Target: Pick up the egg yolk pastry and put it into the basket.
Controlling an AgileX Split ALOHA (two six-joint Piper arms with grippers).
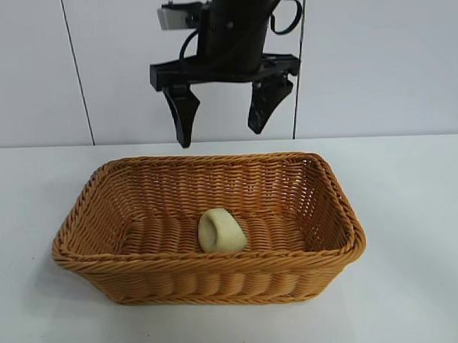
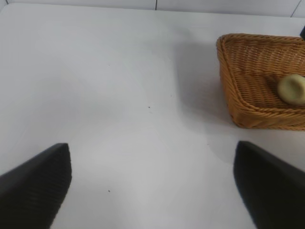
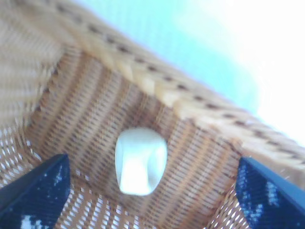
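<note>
The egg yolk pastry [image 1: 220, 231], a small pale cream lump, lies tipped on its side on the floor of the orange-brown wicker basket [image 1: 218, 281], near the front wall. My right gripper [image 1: 221, 136] hangs open above the basket's rear half, well clear of the pastry, with nothing between its fingers. The right wrist view looks down past the open right gripper [image 3: 152, 191] at the pastry [image 3: 140, 160] and the braided rim of the basket [image 3: 157, 83]. My left gripper [image 2: 151, 152] is open over bare table, with the basket [image 2: 248, 95] and pastry [image 2: 291, 89] off to one side.
The basket stands on a white table [image 1: 411, 210] with bare surface all round it. A white panelled wall [image 1: 376, 61] closes off the back.
</note>
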